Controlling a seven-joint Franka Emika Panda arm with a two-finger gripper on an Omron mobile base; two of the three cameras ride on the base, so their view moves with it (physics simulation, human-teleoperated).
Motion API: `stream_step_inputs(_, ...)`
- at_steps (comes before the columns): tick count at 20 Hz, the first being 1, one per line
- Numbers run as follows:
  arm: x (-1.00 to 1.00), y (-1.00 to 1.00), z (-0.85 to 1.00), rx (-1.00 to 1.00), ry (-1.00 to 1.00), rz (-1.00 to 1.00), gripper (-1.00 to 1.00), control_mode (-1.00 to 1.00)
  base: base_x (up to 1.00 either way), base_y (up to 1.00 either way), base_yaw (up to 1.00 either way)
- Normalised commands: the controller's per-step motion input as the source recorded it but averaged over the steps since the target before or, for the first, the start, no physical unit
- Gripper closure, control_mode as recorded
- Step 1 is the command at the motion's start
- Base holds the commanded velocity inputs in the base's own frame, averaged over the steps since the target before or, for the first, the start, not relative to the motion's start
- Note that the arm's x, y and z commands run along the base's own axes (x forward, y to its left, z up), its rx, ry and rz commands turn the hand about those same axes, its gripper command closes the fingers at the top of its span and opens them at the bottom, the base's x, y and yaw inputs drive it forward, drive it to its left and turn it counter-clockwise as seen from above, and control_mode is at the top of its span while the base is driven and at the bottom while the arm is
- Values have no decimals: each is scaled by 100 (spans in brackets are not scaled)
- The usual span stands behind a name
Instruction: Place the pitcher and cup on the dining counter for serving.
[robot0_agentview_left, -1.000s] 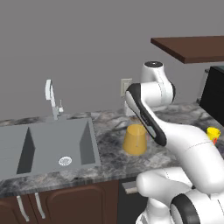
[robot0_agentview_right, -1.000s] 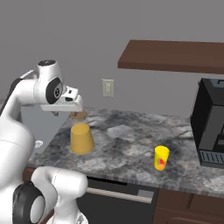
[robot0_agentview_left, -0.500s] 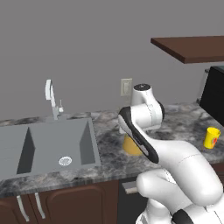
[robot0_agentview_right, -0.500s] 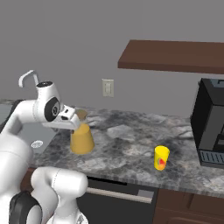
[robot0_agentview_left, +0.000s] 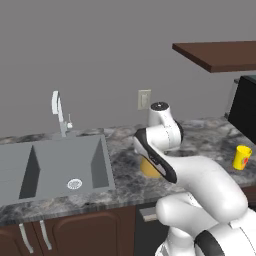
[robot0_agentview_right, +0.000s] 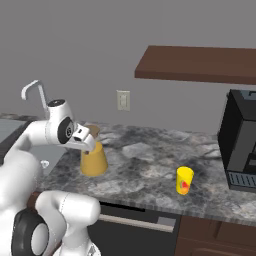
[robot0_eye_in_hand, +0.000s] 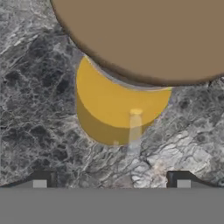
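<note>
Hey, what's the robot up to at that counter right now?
The arm is bent low over the pitcher, which stands on the marbled worktop beside the sink. Its gripper is open beside the brown lid, holding nothing. The yellow cup waits untouched farther right, near the black coffee machine.

No lettering, numbers, brand marks or signs can be read anywhere in these pictures. The cup (robot0_agentview_right: 184, 180) carries a small red-orange patch on its side, too small and blurred to tell whether it is a word or a picture. The wall plate (robot0_agentview_right: 123, 100) above the bench (robot0_agentview_right: 150, 170) is plain, and the black machine (robot0_agentview_right: 240, 140) at the right shows no legible marking.
</note>
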Motion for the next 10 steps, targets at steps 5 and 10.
stream_step_inputs(5,50,-2,-11,0,0,-3,-100,-100,0,0,0)
stream_step_inputs(10,28,-4,-17,0,0,-2,-100,-100,0,0,0)
